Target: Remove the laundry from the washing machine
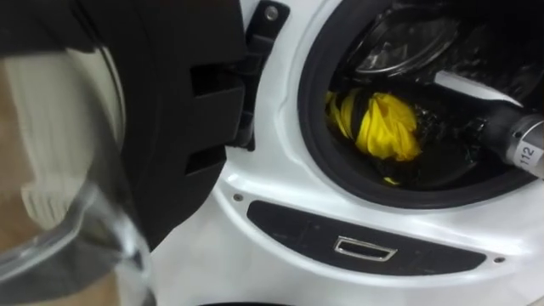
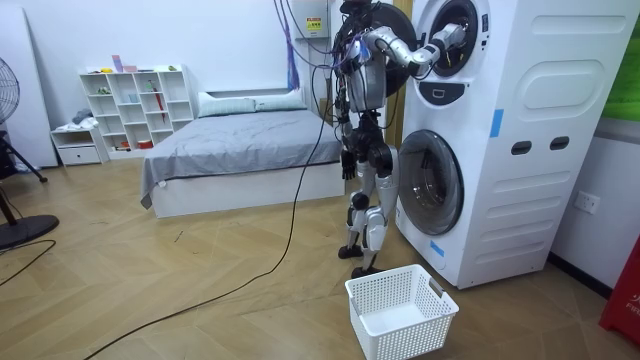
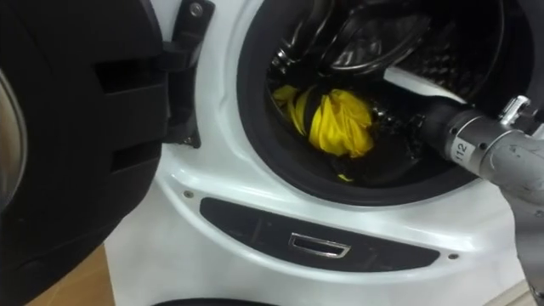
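Observation:
A bunched yellow cloth (image 1: pixel 384 123) lies low in the dark drum (image 1: pixel 442 51) of the upper washing machine (image 2: pixel 500 60), just inside the round opening. My right arm comes in from the right and reaches into the drum, and my right hand (image 3: pixel 406 127) sits in the dark with its fingers at the cloth. In the room view I stand upright, close against the front of the stacked machines, with that arm raised to the upper opening (image 2: pixel 452 35).
The upper machine's door (image 1: pixel 170 102) hangs open on the left, its dark frame and glass bowl close to my head. A white laundry basket (image 2: pixel 400 310) stands on the floor by my feet, in front of the lower machine (image 2: pixel 432 180). A bed (image 2: pixel 240 150) lies behind me.

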Controlling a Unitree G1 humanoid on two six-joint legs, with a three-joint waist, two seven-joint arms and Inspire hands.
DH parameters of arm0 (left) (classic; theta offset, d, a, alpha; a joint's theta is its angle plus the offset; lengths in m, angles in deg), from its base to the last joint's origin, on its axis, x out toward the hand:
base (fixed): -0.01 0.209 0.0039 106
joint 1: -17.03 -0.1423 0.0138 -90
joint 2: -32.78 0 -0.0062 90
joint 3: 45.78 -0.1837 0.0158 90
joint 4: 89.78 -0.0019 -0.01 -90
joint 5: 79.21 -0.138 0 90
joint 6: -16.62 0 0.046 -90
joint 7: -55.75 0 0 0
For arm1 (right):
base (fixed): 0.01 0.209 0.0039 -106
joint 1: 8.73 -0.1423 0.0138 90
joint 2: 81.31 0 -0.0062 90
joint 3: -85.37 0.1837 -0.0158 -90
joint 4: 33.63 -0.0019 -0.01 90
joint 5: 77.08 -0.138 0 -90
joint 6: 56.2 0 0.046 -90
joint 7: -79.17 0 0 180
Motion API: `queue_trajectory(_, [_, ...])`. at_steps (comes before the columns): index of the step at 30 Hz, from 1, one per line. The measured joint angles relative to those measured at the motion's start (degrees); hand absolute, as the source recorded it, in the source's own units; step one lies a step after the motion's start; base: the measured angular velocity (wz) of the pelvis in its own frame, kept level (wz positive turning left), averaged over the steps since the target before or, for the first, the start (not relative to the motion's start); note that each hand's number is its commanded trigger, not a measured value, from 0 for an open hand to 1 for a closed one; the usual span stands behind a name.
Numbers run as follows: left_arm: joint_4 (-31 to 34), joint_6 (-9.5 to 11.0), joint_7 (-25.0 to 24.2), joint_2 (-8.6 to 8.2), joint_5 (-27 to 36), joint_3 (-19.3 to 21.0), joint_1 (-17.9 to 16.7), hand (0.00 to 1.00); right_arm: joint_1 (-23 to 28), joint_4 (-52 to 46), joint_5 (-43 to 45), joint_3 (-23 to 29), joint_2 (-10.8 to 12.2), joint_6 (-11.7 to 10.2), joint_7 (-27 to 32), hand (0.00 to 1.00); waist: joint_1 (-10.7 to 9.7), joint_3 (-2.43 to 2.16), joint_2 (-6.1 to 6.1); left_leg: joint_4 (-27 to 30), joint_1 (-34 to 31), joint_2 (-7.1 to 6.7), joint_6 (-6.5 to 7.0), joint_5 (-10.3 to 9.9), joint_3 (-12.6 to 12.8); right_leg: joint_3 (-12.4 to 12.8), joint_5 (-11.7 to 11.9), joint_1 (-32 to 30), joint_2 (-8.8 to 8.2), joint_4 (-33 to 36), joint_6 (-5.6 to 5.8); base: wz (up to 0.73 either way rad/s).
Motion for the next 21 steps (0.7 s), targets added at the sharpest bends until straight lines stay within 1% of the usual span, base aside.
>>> queue_trajectory(2, [-1.71, -0.13, 0.00, 0.62, -0.01, 0.01, 0.97, 0.00, -0.01, 0.07, 0.30, 0.00, -0.20, 0.82, -0.93, 1.00, 0.22, 0.05, -0.09, 0.01, 0.00, 0.01, 0.00, 0.00, 0.01, 0.00, 0.00, -0.01, 0.00, 0.00, 0.00, 0.00])
queue_trajectory(5, [-1.77, -0.13, -0.16, 0.84, -0.22, 0.12, 1.07, 0.00, -0.41, -0.05, 1.17, 0.30, -0.20, 1.50, -0.27, 1.00, 0.43, 0.05, -0.08, -0.05, -0.05, 0.03, 0.00, -0.01, -0.02, 0.25, 0.00, -0.07, 0.05, -0.02, 0.00, 0.00])
queue_trajectory(7, [-1.77, -0.13, -0.15, 0.87, -0.22, 0.11, 1.33, 0.00, -0.69, -0.41, 2.07, 0.79, -0.27, 2.40, 0.00, 1.00, 0.83, 0.05, -0.08, -0.17, -0.03, 0.05, 0.00, -0.02, -0.15, 0.18, -0.01, -0.07, 0.06, -0.03, 0.01, 0.02])
queue_trajectory(9, [-1.85, -0.13, -0.05, 0.87, -0.20, 0.10, 1.66, 0.00, -0.27, -0.95, 3.35, 1.25, -0.37, 2.46, 0.07, 1.00, 1.19, 0.04, -0.06, -0.25, 0.06, 0.09, 0.01, -0.02, -0.31, 0.15, -0.01, -0.02, 0.10, -0.02, 0.01, 0.06])
queue_trajectory(11, [-1.87, -0.09, 0.15, 0.94, -0.02, -0.28, 1.98, 0.00, 0.29, -2.23, 5.11, 1.27, -0.40, 3.05, 0.05, 1.00, 1.36, 0.04, -0.05, -0.42, 0.11, 0.07, 0.04, 0.00, -0.67, 0.19, -0.02, 0.06, 0.11, -0.02, 0.03, 0.08])
queue_trajectory(16, [-2.19, -0.01, 1.00, 0.96, -0.16, -1.01, 2.44, 0.00, 2.18, -6.39, 9.41, 1.19, -0.38, 3.24, -0.29, 1.00, 1.69, 0.04, -0.05, -0.55, 0.11, 0.09, 0.04, 0.00, -0.83, 0.25, -0.18, 0.09, 0.14, -0.02, 0.27, 0.02])
queue_trajectory(21, [-2.06, 0.06, 1.62, 0.99, -0.16, -1.07, 2.39, 0.00, 2.40, -6.84, 9.75, 1.16, -0.37, 3.27, -0.22, 1.00, 1.85, 0.05, 0.01, -0.58, 0.15, 0.07, 0.03, 0.01, -0.82, 0.23, -0.35, 0.14, 0.09, -0.03, 0.44, 0.00])
